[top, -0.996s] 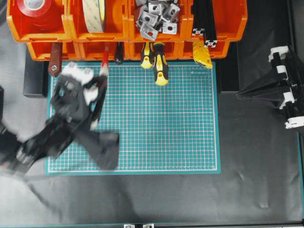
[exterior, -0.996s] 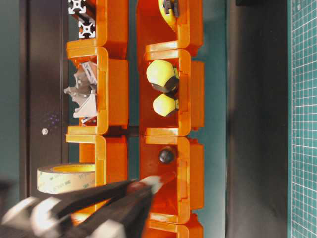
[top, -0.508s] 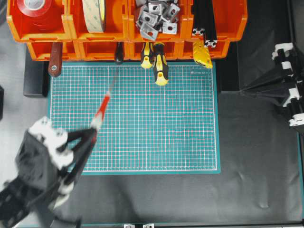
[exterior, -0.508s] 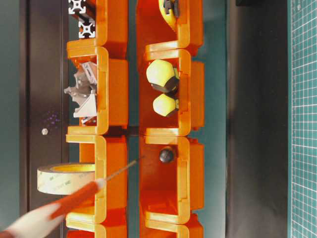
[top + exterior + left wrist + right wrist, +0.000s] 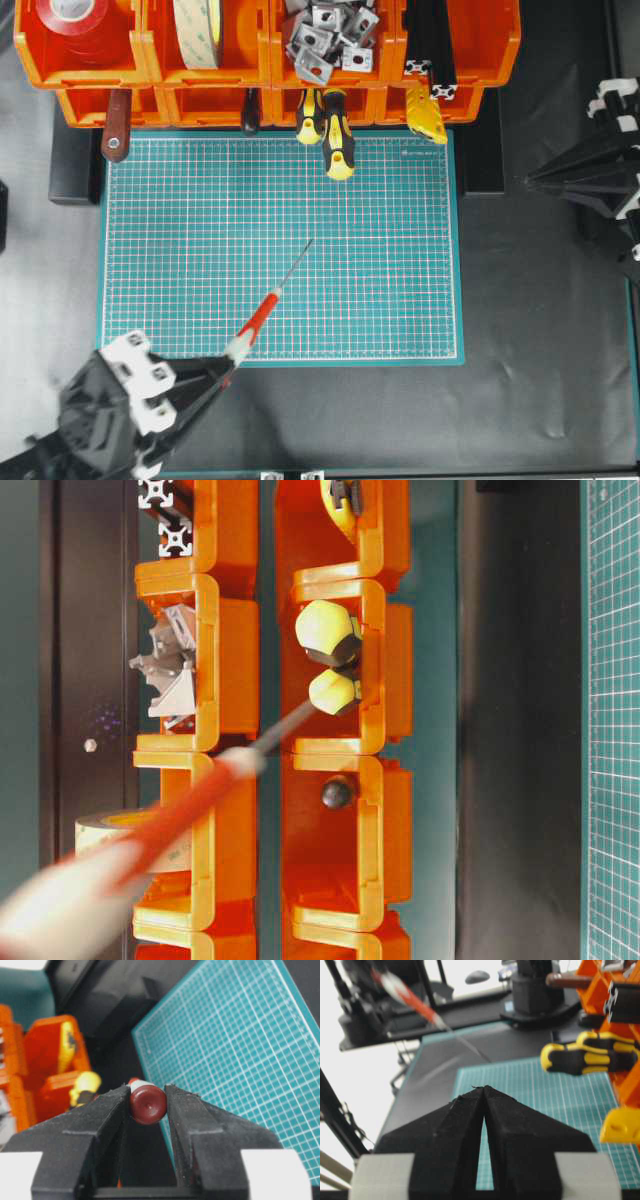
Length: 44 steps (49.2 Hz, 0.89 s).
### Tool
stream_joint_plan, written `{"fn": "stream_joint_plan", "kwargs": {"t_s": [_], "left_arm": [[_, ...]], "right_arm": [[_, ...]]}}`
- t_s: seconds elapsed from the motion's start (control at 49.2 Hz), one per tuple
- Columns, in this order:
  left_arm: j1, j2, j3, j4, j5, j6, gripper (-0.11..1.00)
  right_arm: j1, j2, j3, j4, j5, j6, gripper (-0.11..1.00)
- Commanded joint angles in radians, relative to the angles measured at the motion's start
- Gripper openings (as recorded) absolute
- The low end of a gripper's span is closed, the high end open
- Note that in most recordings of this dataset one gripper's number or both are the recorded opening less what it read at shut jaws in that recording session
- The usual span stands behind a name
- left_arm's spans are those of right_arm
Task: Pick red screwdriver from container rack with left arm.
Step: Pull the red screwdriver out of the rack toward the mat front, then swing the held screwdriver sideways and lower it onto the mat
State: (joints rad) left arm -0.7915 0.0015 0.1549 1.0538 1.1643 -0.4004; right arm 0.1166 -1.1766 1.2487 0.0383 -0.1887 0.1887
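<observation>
Gripping the red screwdriver (image 5: 256, 321) by its dark red butt, the left pincer (image 5: 226, 366) is hovering off the near-left corner of the green mat (image 5: 380, 290), over the black desk (image 5: 520, 400). In the left wrist view the rounded butt (image 5: 148, 1104) is sitting squeezed between the two black fingers (image 5: 187, 1110), with the white band just peeking out beyond it. From the pincer the tool is pointing away and to the right across the mat: white band nearest the fingertips, then the red handle, then the thin steel shaft, whose tip is hanging over the mat's middle without resting on it. The screwdriver is well apart from the container rack (image 5: 270, 70), which is standing along the mat's far edge.

Off the mat's right side, the right pincer (image 5: 540, 182) is pointing toward it; in its own wrist view its fingers (image 5: 465, 1125) are meeting at the tips, nothing between them.

Farther back, two yellow-and-black screwdrivers (image 5: 330, 130) are poking out of the rack's lower tier onto the mat's far edge, beside a dark-red handle with a metal eyelet (image 5: 114, 125) at the left. The upper bins are holding a roll of red tape (image 5: 75, 20), a pale tape roll (image 5: 200, 30), grey metal brackets (image 5: 325, 35) and black extrusions (image 5: 430, 45). In the table-level view the pale roll (image 5: 110, 835) is showing faint print on its outer face, too small to read.
</observation>
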Motion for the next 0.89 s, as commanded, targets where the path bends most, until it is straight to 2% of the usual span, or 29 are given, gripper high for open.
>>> {"fn": "stream_joint_plan", "kwargs": {"t_s": [0.0,0.244,0.406,0.874], "left_arm": [[0.037,-0.021,0.046,0.005,-0.064,0.0,0.24],[0.17,-0.041,0.199,0.005,-0.279,-0.012,0.24],[0.252,-0.031,0.264,0.005,-0.353,-0.021,0.24],[0.387,0.014,0.296,0.005,-0.495,-0.021,0.25]], "right_arm": [[-0.006,-0.002,-0.044,0.003,0.006,0.003,-0.01],[-0.032,-0.008,-0.048,0.002,0.048,0.006,-0.01],[-0.049,-0.008,-0.048,0.003,0.049,0.006,-0.01],[-0.055,-0.011,-0.048,0.003,0.051,0.008,-0.01]]}}
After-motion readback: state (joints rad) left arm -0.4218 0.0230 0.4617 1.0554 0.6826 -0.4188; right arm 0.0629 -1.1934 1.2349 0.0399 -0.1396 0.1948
